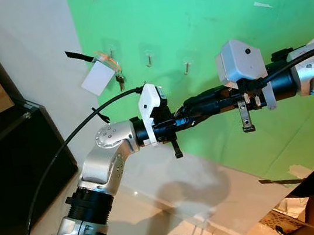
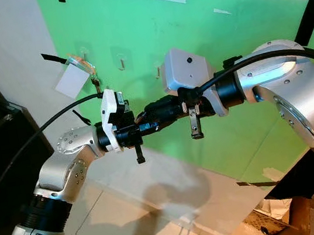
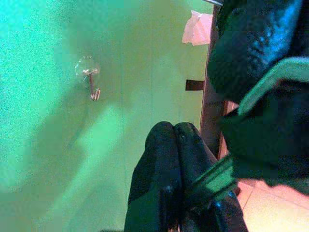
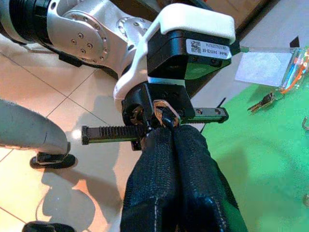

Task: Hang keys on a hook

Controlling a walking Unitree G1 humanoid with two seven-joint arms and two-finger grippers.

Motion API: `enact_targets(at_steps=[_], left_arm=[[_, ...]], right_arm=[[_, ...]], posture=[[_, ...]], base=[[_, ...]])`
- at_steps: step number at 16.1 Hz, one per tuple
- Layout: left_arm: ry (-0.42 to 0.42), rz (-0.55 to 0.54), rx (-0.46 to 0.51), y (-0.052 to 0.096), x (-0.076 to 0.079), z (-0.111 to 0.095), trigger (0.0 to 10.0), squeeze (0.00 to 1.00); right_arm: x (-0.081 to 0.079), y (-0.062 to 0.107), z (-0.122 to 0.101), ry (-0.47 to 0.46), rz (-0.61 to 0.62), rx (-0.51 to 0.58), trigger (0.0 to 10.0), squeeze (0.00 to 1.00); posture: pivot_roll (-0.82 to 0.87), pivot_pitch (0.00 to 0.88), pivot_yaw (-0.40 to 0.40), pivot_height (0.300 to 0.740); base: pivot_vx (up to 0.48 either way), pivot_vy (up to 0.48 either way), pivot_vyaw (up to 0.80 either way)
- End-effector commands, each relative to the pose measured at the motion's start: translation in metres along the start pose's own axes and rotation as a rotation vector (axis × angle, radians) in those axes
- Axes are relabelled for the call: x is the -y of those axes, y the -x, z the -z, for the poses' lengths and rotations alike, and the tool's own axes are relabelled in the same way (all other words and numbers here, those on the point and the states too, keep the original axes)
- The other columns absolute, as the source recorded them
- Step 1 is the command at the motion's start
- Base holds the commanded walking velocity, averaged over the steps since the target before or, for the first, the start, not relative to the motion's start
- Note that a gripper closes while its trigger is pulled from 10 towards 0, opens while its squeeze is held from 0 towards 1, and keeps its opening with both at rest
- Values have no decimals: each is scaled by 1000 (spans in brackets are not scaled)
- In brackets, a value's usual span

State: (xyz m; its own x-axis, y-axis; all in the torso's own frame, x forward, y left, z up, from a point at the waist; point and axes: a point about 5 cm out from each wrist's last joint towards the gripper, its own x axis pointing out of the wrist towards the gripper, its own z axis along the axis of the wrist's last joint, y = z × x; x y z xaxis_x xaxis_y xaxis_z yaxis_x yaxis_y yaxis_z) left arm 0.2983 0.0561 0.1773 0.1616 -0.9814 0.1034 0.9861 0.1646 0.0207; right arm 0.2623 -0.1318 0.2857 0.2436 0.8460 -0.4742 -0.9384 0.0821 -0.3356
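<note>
Right hand point(image 4: 166, 126) (fingers pressed together) meets the left hand point(image 3: 175, 128), likewise closed, below the hung keys point(image 1: 119, 80).

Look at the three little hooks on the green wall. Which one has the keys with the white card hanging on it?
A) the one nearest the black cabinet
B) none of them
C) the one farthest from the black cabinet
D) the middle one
A: the small metal keys with the white card dangle from the clear stick-on hook closest to the black cabinet; the other two hooks are bare.
</note>
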Motion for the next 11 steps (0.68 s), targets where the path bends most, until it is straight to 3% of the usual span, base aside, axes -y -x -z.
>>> enact_targets(at_steps=[1, 11], left_arm=[[-9, 0, 11, 2, -1, -6, 0, 0], [14, 28, -36, 16, 3, -5, 0, 0]], right_arm=[[2, 2, 3, -4, 21, -19, 10000, 0], [9, 6, 24, -43, 68, -102, 10000, 0]], posture=[[-67, 0, -37, 740], [-66, 0, -35, 740]], base=[[0, 0, 0], [0, 0, 0]])
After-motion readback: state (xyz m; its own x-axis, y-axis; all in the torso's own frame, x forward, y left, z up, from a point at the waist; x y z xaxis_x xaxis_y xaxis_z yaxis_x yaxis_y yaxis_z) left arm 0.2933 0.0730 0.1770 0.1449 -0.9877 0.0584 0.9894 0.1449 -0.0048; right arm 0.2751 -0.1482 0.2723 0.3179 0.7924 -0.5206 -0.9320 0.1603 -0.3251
